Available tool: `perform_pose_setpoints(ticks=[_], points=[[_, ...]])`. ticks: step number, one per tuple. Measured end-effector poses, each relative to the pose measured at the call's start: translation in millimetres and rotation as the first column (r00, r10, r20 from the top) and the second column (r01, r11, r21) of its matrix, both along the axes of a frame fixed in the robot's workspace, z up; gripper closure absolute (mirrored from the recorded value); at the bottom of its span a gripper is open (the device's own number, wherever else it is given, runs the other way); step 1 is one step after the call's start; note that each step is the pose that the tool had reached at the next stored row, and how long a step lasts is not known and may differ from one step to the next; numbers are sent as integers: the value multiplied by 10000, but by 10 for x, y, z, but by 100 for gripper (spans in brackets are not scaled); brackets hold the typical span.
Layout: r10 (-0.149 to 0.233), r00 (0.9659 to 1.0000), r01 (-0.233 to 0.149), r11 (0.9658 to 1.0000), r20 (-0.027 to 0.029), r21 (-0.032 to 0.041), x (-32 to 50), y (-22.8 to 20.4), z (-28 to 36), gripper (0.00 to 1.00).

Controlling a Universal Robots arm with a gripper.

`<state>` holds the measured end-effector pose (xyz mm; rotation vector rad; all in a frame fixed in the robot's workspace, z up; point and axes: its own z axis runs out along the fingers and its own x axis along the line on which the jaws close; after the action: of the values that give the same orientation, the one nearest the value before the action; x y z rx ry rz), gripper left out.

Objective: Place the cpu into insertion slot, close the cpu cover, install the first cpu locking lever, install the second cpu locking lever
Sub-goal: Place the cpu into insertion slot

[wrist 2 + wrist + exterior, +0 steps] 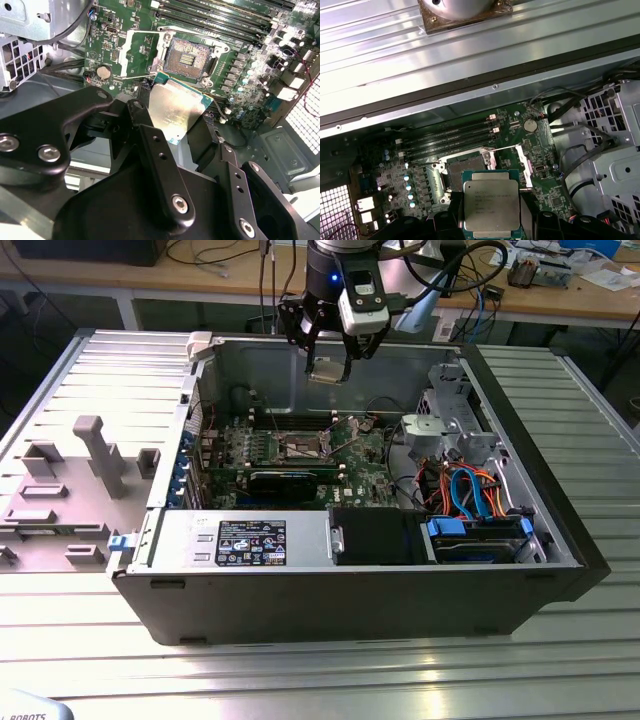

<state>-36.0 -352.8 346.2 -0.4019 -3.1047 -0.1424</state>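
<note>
My gripper [328, 362] hangs above the open computer case, shut on the cpu [327, 371], a flat square chip with a silvery top. In both wrist views the cpu [175, 107] [490, 202] sits clamped between the black fingers [150, 137], held in the air over the green board. The insertion slot [189, 55] [466, 171] lies bare below and a little ahead of the chip, its dark centre exposed. The cpu cover [142, 50] stands flipped open beside the slot. Thin wire levers [506, 148] stick up near it.
Long memory slots [450, 135] run beside the socket. A metal drive cage [450, 425] and orange and blue cables [470, 490] fill the exterior view's right of the case. A labelled power supply [250, 540] is at the front. A grey fixture [90, 455] lies outside the case.
</note>
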Motion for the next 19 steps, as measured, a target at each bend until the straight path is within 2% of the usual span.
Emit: perform_pose_setpoints(ticks=[19], points=[[-126, 9999, 126, 9999, 0, 0, 0, 0, -1, 46]])
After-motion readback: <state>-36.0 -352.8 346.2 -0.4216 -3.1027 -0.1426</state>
